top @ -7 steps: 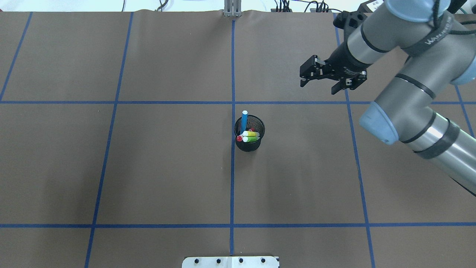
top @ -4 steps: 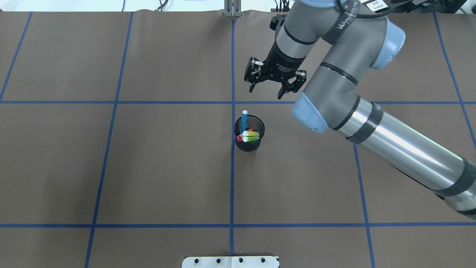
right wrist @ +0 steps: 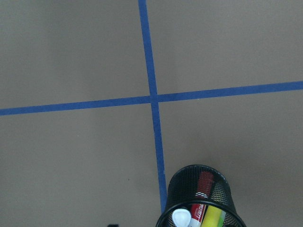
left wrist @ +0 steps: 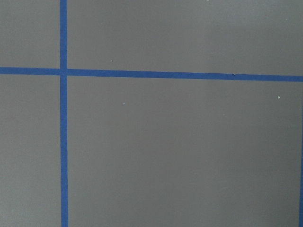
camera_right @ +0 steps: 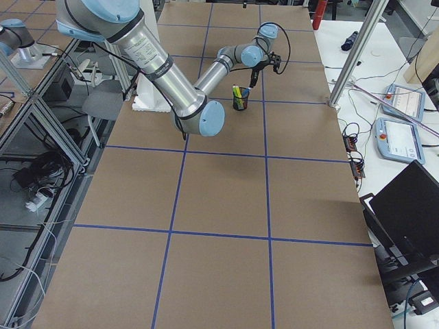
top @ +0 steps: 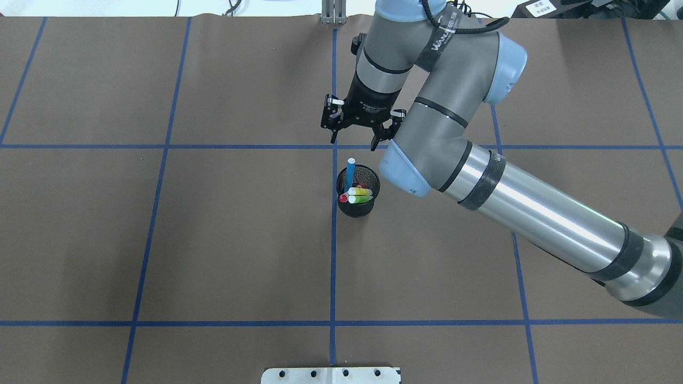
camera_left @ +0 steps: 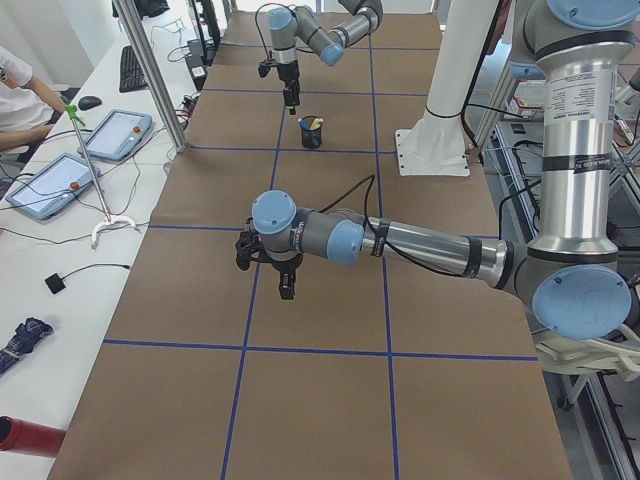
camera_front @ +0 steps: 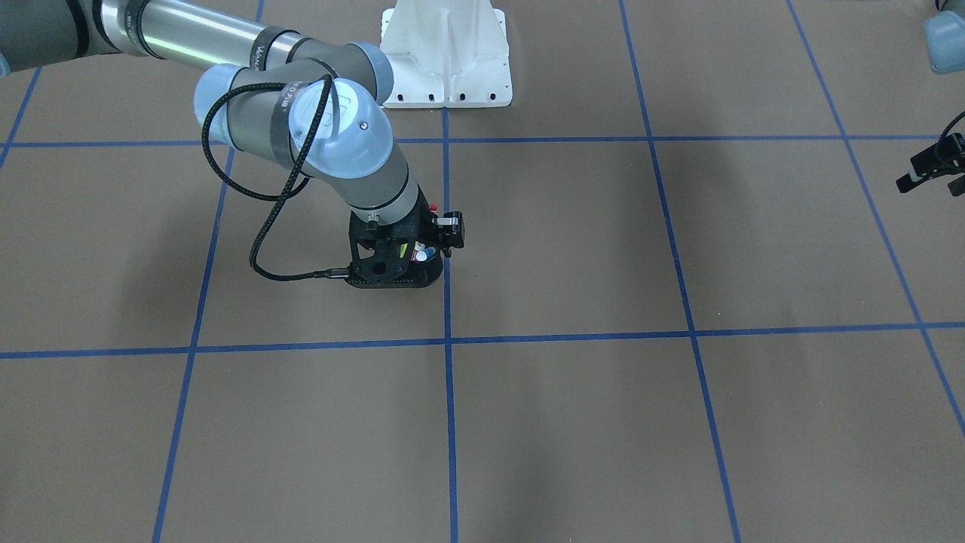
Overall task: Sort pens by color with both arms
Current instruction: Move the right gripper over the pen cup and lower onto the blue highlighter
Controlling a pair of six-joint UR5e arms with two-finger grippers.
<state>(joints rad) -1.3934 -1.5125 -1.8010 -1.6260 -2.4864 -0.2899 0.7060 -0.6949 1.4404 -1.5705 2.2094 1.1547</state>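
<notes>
**Overhead.** Noted right arm point(top: 507, 202) reaching in from the right edge. Right gripper point(top: 354, 143) hanging over the far side of the black mesh cup point(top: 358, 209), fingers spread wide, nothing between them. Found all four pens inside the cup, near the middle of the table point(top: 213, 240), just right of the centre line of blue tape point(top: 333, 266). Blue pen point(top: 350, 173) leaning toward the far rim. Yellow pen point(top: 361, 191) and green pen point(top: 363, 199) side by side across the near rim. White pen point(top: 344, 198) showing only its red end, to their left.

**Front-facing.** Right gripper in front of the cup, hiding most of it. A few pen tips glimpsed through the fingers. Left gripper point(camera_front: 931, 167) cut off at the view's right edge, well apart from the cup. Cannot tell how far open.

**Left side.** Left arm point(camera_left: 400, 240) near and large, its gripper over bare paper. Far arm's gripper above the cup.

**Right side.** Pens standing in the cup, far gripper tip just beside them.

**Left wrist.** Only brown paper and tape lines. No fingers in view.

**Right wrist.** Cup at the bottom edge, just right of a tape line, with a pale cap, the white pen and the yellow pen inside. Fingertips just in view at the bottom edge.
</notes>
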